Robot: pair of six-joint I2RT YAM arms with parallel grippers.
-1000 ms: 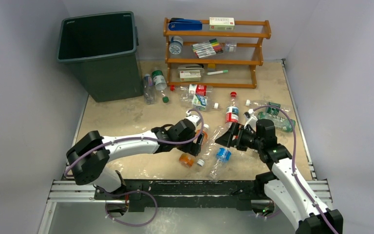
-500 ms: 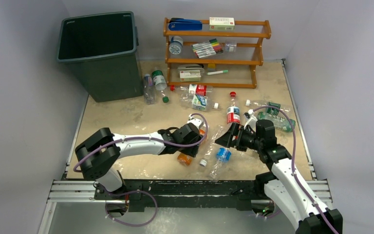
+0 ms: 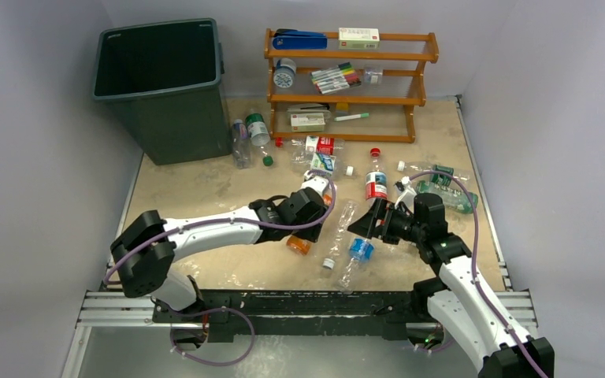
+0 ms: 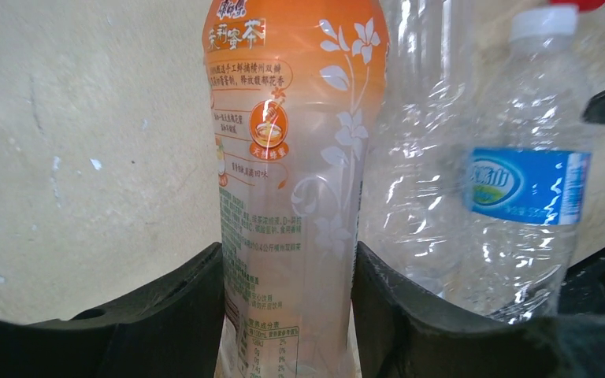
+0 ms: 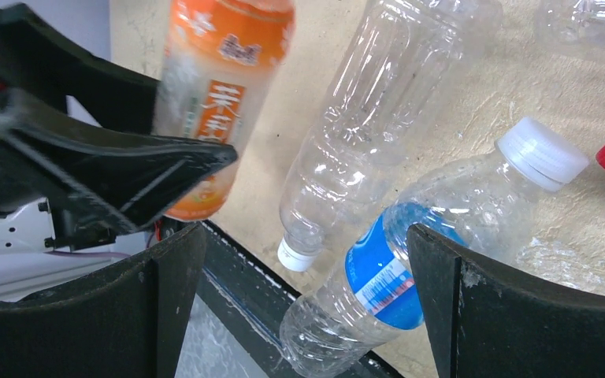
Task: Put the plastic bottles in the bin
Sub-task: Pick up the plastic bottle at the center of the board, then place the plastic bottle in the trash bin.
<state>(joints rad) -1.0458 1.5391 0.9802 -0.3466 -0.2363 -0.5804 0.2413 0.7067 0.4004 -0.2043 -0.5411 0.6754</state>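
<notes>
My left gripper [image 3: 316, 214] [image 4: 287, 264] is shut on an orange-labelled plastic bottle [image 3: 300, 243] [image 4: 291, 157] [image 5: 224, 94], both pads pressed against its sides, at the table's front middle. My right gripper [image 3: 365, 221] [image 5: 307, 236] stands open just to its right, over a blue-labelled bottle [image 3: 358, 251] [image 5: 410, 268] [image 4: 528, 189] and a clear unlabelled bottle [image 3: 337, 231] [image 5: 378, 118] that lie on the table. Several more bottles lie farther back [image 3: 319, 145] [image 3: 375, 181] [image 3: 447, 186], and two sit beside the bin [image 3: 246, 135]. The dark green-grey bin [image 3: 165, 118] stands at the back left.
An orange wooden rack [image 3: 347, 98] with markers, small boxes and a stapler stands at the back, right of the bin. A black rail [image 3: 283, 303] runs along the table's front edge. Grey walls close in both sides.
My left gripper's jaws have closed on the orange-labelled bottle and drawn it slightly away from the front edge. The right arm has stayed still and open.
</notes>
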